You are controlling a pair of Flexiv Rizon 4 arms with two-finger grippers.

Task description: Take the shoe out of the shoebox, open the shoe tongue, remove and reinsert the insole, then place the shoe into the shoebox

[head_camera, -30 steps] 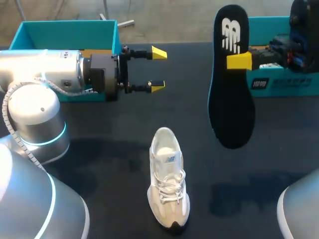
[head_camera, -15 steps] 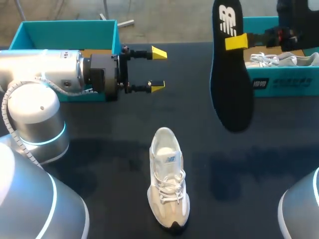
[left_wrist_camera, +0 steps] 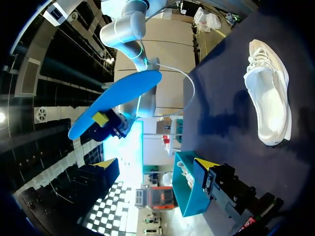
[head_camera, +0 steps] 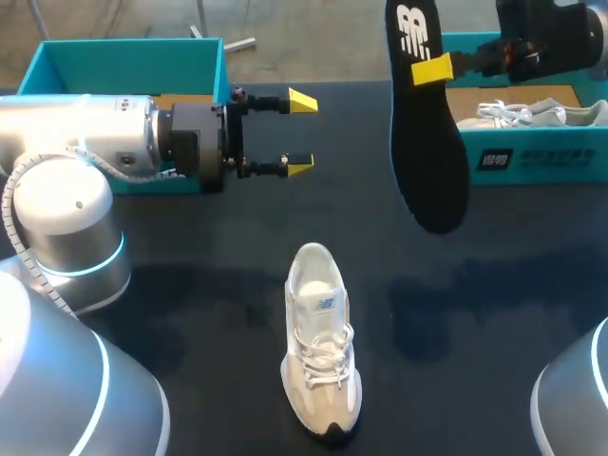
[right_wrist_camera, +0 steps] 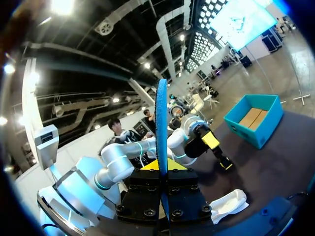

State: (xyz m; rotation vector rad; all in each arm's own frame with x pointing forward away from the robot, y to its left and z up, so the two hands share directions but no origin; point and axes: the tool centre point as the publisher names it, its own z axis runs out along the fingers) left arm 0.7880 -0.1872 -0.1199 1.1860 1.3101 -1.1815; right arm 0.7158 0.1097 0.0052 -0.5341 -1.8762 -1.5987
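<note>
The right gripper [head_camera: 432, 68] is clamped on the insole [head_camera: 429, 152] near its heel end. In the right wrist view the insole stands edge-on between the two yellow tips, pinched from both sides. It hangs high above the table [head_camera: 190, 252] with its wide forefoot end downward, which looks suited to feeding it toe-first back into the shoe. The insole being out, removal appears done and reinsertion is probably the step in hand.

The shoe [head_camera: 321, 356] stands upright on its sole in the middle of the table, outside both boxes, with its heel opening facing away from the robot. It is well apart from either gripper. The left gripper [head_camera: 301, 133] holds nothing, its jaws spread wide, and it hovers in front of the left shoebox [head_camera: 133, 57] — likely parked until the shoe needs steadying.

The right shoebox [head_camera: 532, 157] sits just behind the hanging insole and holds a second shoe [head_camera: 527, 112]. With nothing bracing the loose shoe, it may slide or tip when the insole pushes in, and the laces narrow its mouth.
</note>
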